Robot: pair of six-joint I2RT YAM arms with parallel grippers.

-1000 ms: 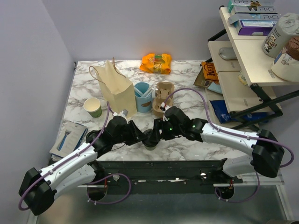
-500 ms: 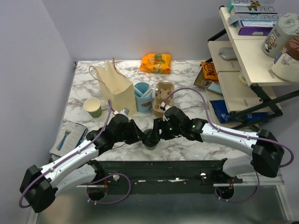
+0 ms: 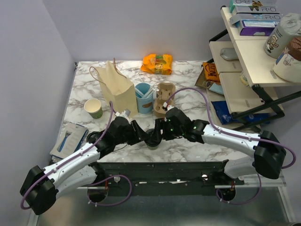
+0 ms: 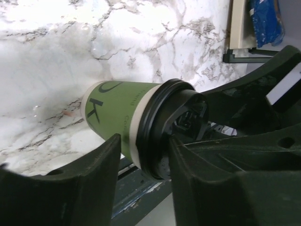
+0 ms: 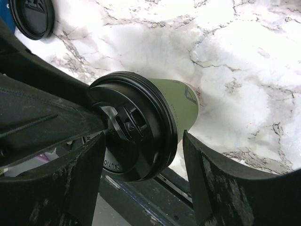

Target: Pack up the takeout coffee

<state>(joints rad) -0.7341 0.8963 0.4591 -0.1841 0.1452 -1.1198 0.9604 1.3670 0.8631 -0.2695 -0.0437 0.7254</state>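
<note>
Between my two grippers stands the cup (image 3: 153, 139), upright on the table (image 3: 188, 80), with its black lid (image 5: 131, 127) on. My left gripper (image 4: 143, 141) is at one side of it and my right gripper (image 5: 143, 136) is at the other, so the tips nearly meet at the cup.

The jaws of my left gripper sit at the edge of the lid, one by the cup's wall just under the rim and one over the lid's top. They are very close to it, but I cannot tell if they squeeze it or only stand by it. The jaws of my right gripper stand wide, one on each side of the lid. I can see a thin bit of table between the lid and one of those jaws, so I think they are not holding it.

What looks done: the lid is on the cup.

What is left: the cup is not in the bag (image 3: 117, 92) yet. The bag stands upright beyond my left gripper, apart from the cup. I think one gripper must take a firm hold, lift the cup, carry it over the top of the bag and let it down inside without tipping it.

A spare lid (image 5: 30, 16) lies on the table off to the side of my left gripper, and I do not think I need it
</note>
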